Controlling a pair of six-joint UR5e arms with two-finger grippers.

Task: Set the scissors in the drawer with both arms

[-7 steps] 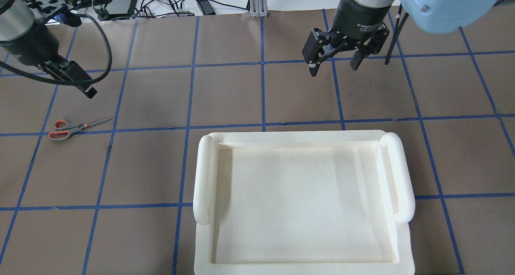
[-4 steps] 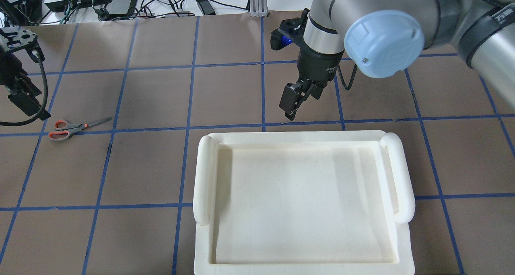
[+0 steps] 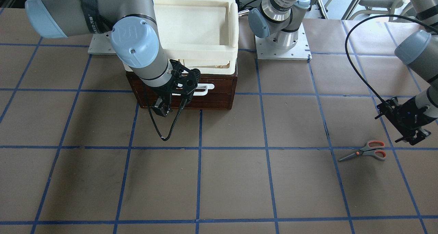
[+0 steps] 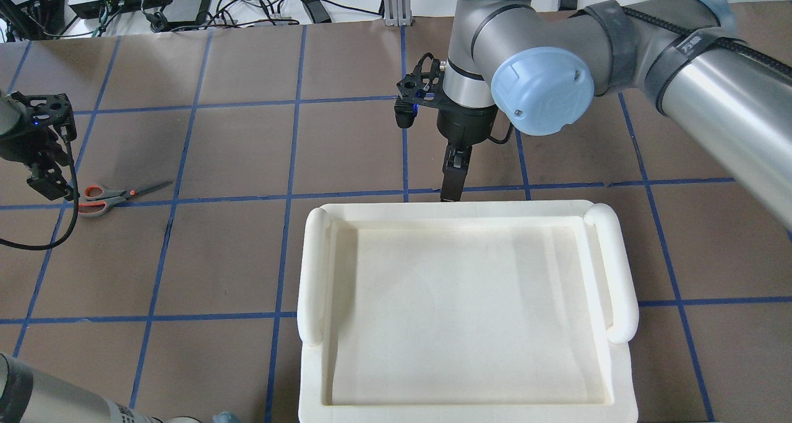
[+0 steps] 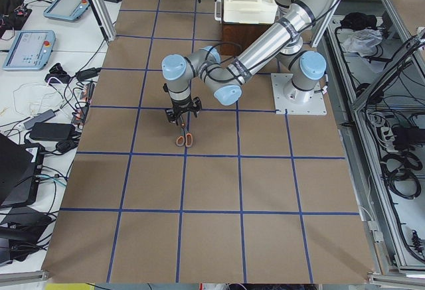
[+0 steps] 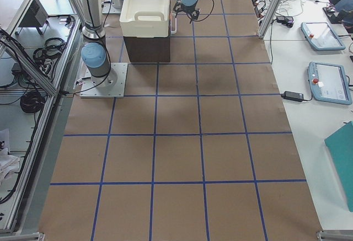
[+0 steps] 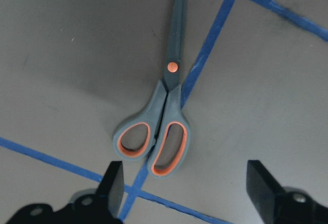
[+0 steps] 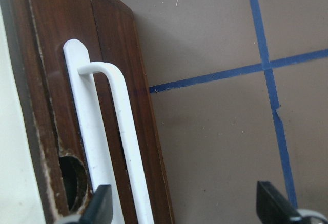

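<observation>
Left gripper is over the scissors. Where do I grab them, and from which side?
Take the scissors at the narrow neck just behind the orange pivot, coming straight down from above. They lie flat and closed on the table, so a top approach seems best. The open left gripper lines up crosswise to them, by the handle loops.

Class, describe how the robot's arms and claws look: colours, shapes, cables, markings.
The right arm and left arm are silver-grey tubes with round light-blue joint caps; the right has a white-lettered black band. The right claw and left claw are black, two-fingered. A black cable trails each wrist.
</observation>
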